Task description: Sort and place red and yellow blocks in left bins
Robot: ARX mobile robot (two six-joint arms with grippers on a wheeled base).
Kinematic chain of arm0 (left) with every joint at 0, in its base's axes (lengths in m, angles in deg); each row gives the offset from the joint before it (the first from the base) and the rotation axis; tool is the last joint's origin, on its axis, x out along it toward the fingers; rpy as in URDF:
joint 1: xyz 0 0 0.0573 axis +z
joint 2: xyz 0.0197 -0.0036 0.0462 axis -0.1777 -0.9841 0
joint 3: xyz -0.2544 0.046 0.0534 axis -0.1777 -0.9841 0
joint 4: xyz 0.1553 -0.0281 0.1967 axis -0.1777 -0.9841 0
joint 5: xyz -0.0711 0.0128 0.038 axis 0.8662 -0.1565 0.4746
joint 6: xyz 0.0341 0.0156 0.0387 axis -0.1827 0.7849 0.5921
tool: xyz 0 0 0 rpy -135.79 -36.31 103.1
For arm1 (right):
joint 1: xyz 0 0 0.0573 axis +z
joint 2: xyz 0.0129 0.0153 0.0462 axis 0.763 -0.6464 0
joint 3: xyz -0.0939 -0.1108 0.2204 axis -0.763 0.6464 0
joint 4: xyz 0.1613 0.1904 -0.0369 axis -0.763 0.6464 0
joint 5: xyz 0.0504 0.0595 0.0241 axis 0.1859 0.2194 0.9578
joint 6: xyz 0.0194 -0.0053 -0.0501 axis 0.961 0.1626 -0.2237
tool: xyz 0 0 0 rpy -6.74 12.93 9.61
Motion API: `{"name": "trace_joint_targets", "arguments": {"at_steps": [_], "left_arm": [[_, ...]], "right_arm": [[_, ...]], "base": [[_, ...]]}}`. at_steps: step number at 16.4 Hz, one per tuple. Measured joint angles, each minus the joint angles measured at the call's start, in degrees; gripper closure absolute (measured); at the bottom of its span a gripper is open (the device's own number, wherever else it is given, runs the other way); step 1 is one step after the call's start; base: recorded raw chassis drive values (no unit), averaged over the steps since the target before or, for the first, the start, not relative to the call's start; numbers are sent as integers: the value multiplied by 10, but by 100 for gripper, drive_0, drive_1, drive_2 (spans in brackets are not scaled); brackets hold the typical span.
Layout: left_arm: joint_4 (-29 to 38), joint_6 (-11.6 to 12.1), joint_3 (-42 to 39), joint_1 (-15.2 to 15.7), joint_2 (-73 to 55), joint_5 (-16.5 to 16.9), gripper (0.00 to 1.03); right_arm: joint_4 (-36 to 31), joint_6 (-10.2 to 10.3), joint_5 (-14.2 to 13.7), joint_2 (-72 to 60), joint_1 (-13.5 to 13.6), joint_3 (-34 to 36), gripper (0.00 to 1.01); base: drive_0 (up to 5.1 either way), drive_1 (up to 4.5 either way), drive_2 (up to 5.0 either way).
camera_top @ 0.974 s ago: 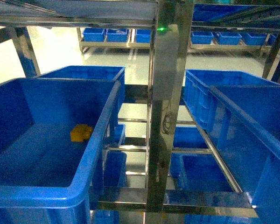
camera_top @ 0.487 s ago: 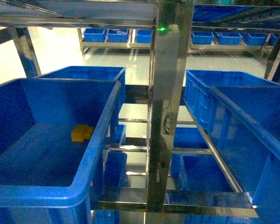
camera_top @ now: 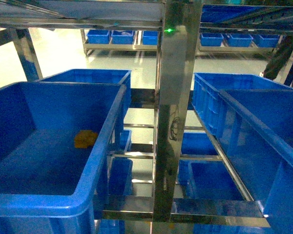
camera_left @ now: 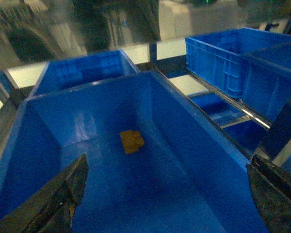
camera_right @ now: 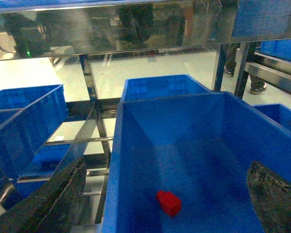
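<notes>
A yellow block (camera_top: 85, 138) lies on the floor of the large blue left bin (camera_top: 110, 127). In the left wrist view the same yellow block (camera_left: 131, 141) sits mid-floor of that bin (camera_left: 196, 145), and my left gripper (camera_left: 167, 204) hangs open above the bin, short of the block, with nothing between its fingers (camera_left: 63, 194). A red block (camera_right: 169, 202) lies in another blue bin (camera_right: 115, 165) in the right wrist view. My right gripper (camera_right: 166, 196) stands open over it, its fingers (camera_right: 274, 194) wide apart. Neither gripper shows in the head view.
A steel rack post (camera_top: 173, 112) stands between the left bin and the blue bins on the right (camera_top: 254, 122). More blue bins (camera_top: 93, 77) sit behind and on lower shelves (camera_top: 207, 178). A steel shelf beam (camera_right: 136, 26) runs overhead.
The yellow block looks slightly blurred now and a dark shape has appeared at the far upper right of the head view. Otherwise the scene holds still.
</notes>
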Motion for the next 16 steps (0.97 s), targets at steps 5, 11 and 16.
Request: {"name": "trace_joint_targets", "arguments": {"at_steps": [5,11,16], "left_arm": [[51,0,-47,-58,70,-25,5],[195,-103,-157,-108,124,-270,50],[177,-117,-220,-111,206,-268,101]], "right_arm": [[0,0,0,0,0,0,3],[-1,0,0,0,0,0,3],[-61,-37,4,38,45,46,37]], "base": [[0,0,0],[0,0,0],[0,0,0]]}}
